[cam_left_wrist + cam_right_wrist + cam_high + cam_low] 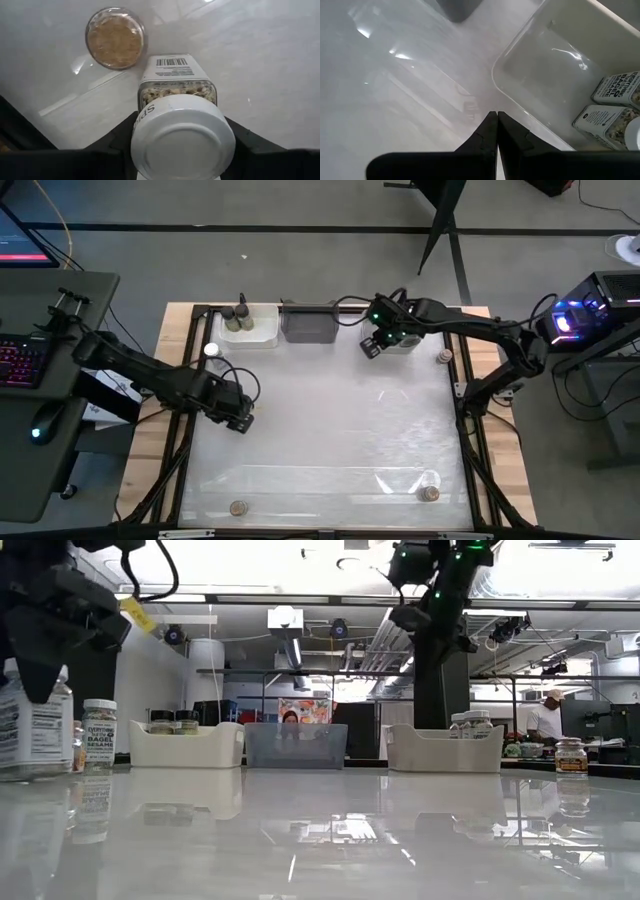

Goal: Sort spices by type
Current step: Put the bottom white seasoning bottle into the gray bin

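Your left gripper (182,150) clasps a white-capped jar (182,137); bins at twelve o'clock part-filled, five jars remain loose.

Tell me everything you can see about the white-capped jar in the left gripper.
The white-capped jar is a clear, squarish jar with a round white cap, a barcode label on one side, and a mixed seed blend showing through. It stands between the fingers of the left gripper, which flank its cap. It is at the table's left side, beside a brown-capped jar, apart from it.
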You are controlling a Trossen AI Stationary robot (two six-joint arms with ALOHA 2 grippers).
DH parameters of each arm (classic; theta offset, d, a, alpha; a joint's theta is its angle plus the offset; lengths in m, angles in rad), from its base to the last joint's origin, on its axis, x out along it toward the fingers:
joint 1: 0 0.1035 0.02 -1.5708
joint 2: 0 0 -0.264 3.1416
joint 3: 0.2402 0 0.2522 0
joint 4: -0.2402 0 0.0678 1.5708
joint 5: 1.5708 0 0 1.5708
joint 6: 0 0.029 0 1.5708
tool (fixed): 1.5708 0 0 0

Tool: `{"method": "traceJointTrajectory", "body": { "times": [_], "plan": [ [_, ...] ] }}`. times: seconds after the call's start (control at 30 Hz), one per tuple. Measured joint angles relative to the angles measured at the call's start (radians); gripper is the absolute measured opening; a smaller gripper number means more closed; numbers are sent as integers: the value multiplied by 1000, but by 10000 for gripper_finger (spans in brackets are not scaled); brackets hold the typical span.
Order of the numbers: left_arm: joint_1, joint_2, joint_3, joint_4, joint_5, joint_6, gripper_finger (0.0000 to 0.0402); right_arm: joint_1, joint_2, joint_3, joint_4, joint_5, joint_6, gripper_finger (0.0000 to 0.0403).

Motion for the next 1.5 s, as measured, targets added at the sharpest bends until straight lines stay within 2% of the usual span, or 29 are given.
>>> {"method": "traceJointTrajectory", "body": {
  "times": [0.13,0.27,0.37,0.47,0.57,0.67,0.77,0.93,1.03,1.2,1.3,1.4,1.5],
  "plan": [
    [0,-43,22,-8,19,17,167,1,-48,0,0,-38,10,0],
    [0,-100,104,-11,32,63,167,1,-122,1,2,-96,31,0],
    [20,-121,185,-5,-9,118,167,1,-186,1,0,-99,49,0],
    [85,-105,258,0,-63,229,167,1,-243,1,-12,-59,88,0],
    [210,-41,304,57,-58,392,167,0,-284,1,-10,-19,117,0],
    [350,77,355,188,16,587,167,0,-312,1,-3,-13,142,0],
    [459,244,468,288,88,793,167,0,-338,1,28,-13,156,0],
    [578,560,804,277,104,1120,167,0,-385,1,111,-8,237,0],
    [627,733,1038,266,104,1256,167,1,-414,1,161,36,286,0],
    [680,976,1388,237,99,1383,167,1,-442,1,200,91,314,0],
    [697,1092,1538,200,71,1435,167,0,-442,1,210,102,299,0],
    [703,1182,1616,200,46,1482,167,0,-439,1,209,108,275,0],
    [703,1219,1595,256,1,1520,167,1,-438,1,209,116,261,0]
  ]
}}
